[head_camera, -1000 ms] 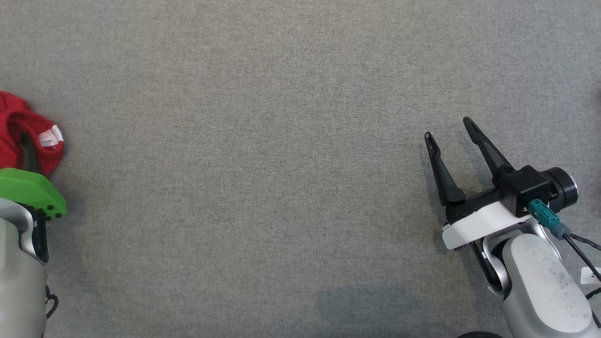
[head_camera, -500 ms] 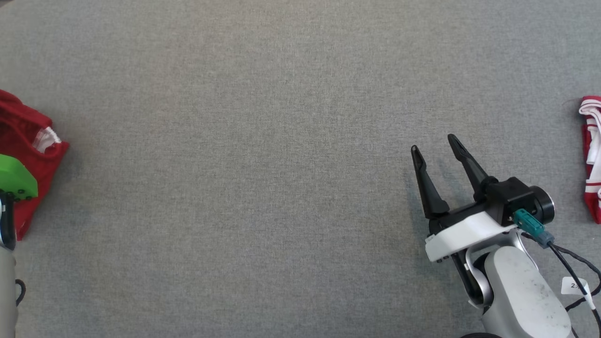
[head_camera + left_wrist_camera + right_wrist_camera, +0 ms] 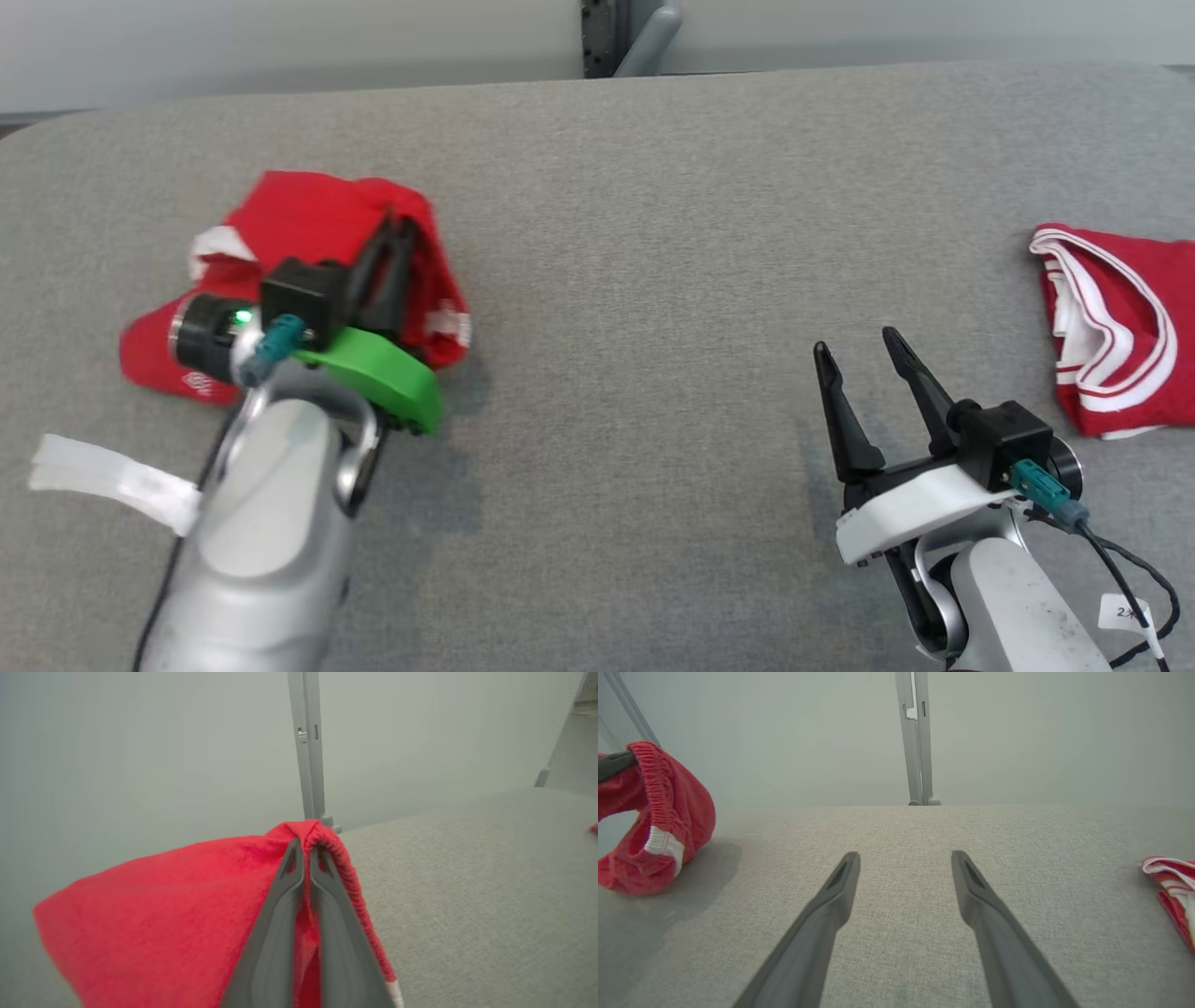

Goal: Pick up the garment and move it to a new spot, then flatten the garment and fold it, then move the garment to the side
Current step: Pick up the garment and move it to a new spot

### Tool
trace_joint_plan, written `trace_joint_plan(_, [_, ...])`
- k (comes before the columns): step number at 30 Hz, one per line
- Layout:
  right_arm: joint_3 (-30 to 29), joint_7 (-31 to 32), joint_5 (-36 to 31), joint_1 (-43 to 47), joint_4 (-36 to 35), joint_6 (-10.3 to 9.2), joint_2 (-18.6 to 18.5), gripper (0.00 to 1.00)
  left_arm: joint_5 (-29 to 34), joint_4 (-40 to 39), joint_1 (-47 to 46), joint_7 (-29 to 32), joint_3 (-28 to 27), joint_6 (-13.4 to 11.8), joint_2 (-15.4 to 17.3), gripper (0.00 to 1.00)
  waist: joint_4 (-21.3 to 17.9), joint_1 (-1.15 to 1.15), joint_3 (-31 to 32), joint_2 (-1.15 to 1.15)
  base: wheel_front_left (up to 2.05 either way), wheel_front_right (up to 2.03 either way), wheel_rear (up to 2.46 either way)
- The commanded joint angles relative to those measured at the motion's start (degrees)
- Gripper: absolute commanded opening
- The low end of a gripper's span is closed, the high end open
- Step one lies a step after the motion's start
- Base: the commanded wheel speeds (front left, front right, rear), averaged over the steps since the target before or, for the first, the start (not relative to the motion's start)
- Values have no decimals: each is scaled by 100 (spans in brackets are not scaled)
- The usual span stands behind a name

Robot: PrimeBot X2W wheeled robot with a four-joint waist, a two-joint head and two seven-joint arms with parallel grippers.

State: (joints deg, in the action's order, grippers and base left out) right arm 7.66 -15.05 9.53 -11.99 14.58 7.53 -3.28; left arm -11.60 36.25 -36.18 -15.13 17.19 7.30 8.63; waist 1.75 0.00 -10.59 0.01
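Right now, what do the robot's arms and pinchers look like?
Each gripper has two long, dark, pointed fingers. The left gripper has a bright green plate, the right gripper a white plate. Both forearms are rounded silver-grey, with a teal plug and black cable. White paper tags hang from them; a green light glows on the left wrist.

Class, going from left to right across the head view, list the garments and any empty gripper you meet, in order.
red garment → right gripper → striped garment
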Motion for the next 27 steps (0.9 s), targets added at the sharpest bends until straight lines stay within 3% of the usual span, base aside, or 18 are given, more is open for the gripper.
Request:
trace_joint_plan(1, [-14,-17,8,45,17,-9,-7,100,-130,-51,90,2,121,18,-92,0,-423,0,197,-1,0,0,0])
trace_joint_plan(5, [74,-17,-22,-37,39,-9,4,100,-319,54,202,2,748,21,-412,0,-854,0,202,-1,0,0,0])
trace_joint_plan(9, [118,-17,-18,-104,77,-9,9,100,-482,209,193,2,1223,23,-523,0,-1230,0,148,-1,0,0,0])
trace_joint_plan(10, [130,-17,-10,-104,93,-8,9,100,-531,200,202,2,1312,22,-536,36,-1305,0,134,-1,0,0,0])
trace_joint_plan(11, [130,-17,-1,-107,101,-8,12,100,-563,187,216,2,1408,22,-546,88,-1367,0,123,-1,0,0,0])
trace_joint_plan(12, [128,-17,12,-107,117,-8,11,100,-621,175,246,2,1531,22,-557,100,-1420,0,122,-1,0,0,0])
trace_joint_plan(19, [67,-17,47,21,165,-8,25,100,-962,-191,549,2,1471,-98,-555,100,-1425,0,296,-1,0,0,0])
trace_joint_plan(27, [119,-17,120,185,145,-8,28,100,-649,-657,1418,3,344,-543,-486,100,-1079,0,616,-1,0,0,0])
